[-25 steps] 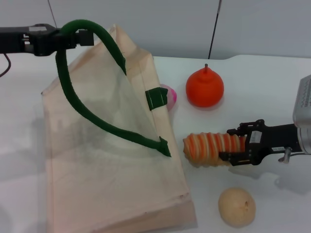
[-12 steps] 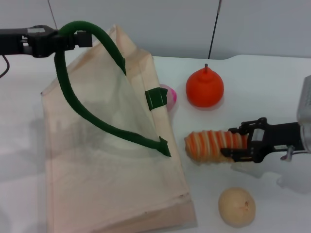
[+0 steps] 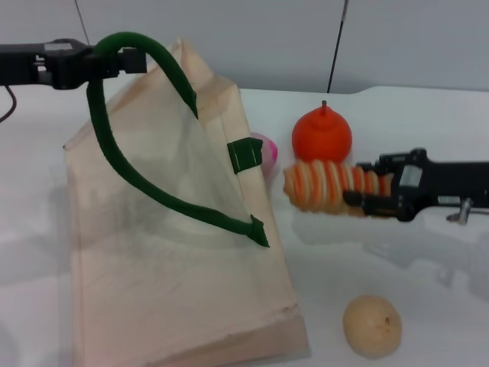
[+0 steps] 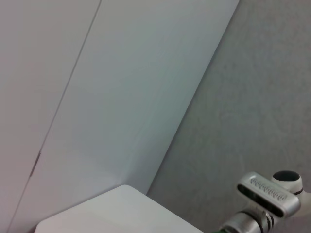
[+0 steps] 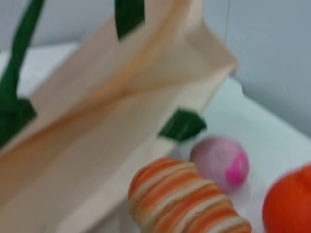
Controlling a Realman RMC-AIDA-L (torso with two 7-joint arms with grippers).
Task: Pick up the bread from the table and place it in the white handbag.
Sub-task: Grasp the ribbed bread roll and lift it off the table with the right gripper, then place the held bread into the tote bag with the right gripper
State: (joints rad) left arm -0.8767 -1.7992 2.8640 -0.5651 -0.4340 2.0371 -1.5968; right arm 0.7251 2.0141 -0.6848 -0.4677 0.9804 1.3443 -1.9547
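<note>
right now the right gripper (image 3: 365, 196) has its fingers clamped on one end of the bread (image 3: 325, 186), holding the loaf level and clear of the table (image 3: 412, 122), with its free end pointing toward the bag (image 3: 153, 252). the loaf hangs just in front of the orange fruit (image 3: 322, 138) and near the bag's side edge, not yet over the opening. the left gripper (image 3: 114, 60) is closed on the green handle (image 3: 126, 164), holding it up high so the near cloth panel is pulled into a tent and the mouth gapes.

the grip looks like the weak point. only the tail end of the loaf sits between the fingers, so most of its length sticks out unsupported; a quick swing could let it droop, twist or slip free onto the table. the free end could also catch the bag's rim or the lower handle stub (image 3: 245, 154) and be levered out of the grip. a pink ball (image 5: 219, 161) lies just beside the bag edge and could be nudged if the loaf travels low. if the left arm sags, the mouth would narrow. the tan ball (image 3: 372, 326) sits well apart, out of the way.
</note>
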